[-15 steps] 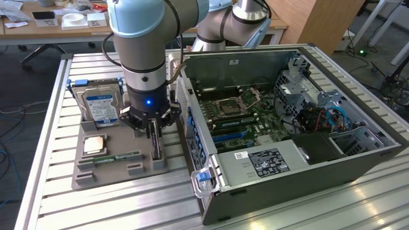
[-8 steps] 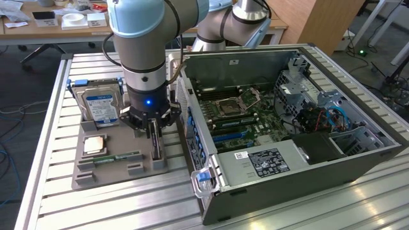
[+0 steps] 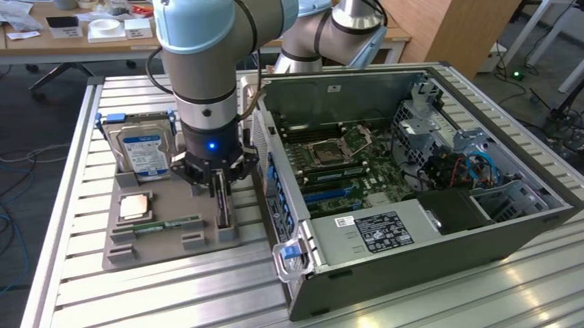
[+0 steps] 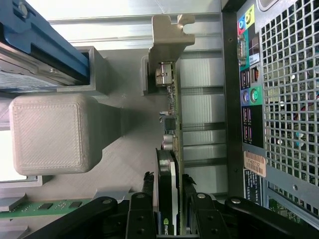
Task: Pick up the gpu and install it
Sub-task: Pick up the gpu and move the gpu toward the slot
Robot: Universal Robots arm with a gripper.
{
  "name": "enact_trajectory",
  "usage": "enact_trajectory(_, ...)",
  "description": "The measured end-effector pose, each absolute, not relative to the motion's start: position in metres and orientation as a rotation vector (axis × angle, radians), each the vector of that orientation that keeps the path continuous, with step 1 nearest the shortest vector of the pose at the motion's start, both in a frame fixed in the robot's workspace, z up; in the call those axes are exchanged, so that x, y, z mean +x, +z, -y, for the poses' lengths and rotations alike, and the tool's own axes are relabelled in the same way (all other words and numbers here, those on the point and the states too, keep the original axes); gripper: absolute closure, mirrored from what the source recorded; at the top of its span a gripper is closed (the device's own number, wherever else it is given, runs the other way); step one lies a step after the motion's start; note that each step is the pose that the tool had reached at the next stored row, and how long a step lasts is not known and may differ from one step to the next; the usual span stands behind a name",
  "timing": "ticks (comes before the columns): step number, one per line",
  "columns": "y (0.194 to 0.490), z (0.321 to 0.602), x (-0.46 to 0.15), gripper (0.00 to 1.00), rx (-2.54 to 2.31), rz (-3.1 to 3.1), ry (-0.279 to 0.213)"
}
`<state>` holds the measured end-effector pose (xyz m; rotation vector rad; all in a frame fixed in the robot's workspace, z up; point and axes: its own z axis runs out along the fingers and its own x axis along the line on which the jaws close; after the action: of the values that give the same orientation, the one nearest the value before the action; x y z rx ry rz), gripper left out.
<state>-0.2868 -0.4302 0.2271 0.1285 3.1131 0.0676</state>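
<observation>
Exterior view: a grey holder tray (image 3: 210, 240) lies on the slatted desk (image 3: 164, 295), toward the desk's edge at the exterior view's left. The open computer case (image 3: 411, 232) stands just beside it. The gpu (image 3: 221, 215) stands on edge in the tray's slot nearest the case. The gripper (image 3: 220, 195) is lowered over it, near the hard drive (image 3: 146, 152) and the memory stick (image 3: 169, 224).

Wrist view: the gripper (image 4: 167, 201) has its fingers (image 4: 142, 214) apart, one on each side of the gpu (image 4: 173, 114), close to its faces. The card's silver bracket (image 4: 167, 35) is at the far end, and the card is still seated in the tray.
</observation>
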Motion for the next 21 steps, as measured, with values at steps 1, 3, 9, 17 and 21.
enact_trajectory(1,0.2271,0.4302,-0.2868,0.65,0.129,-3.113,0.068)
enact_trajectory(3,0.2271,0.4302,-0.2868,0.73,0.128,-3.113,0.068)
enact_trajectory(9,0.2271,0.4302,-0.2868,0.73,0.129,-3.113,0.068)
enact_trajectory(17,0.2270,0.4302,-0.2869,0.73,0.113,-3.114,0.068)
enact_trajectory(21,0.2269,0.4302,-0.2868,0.73,0.084,-3.115,0.068)
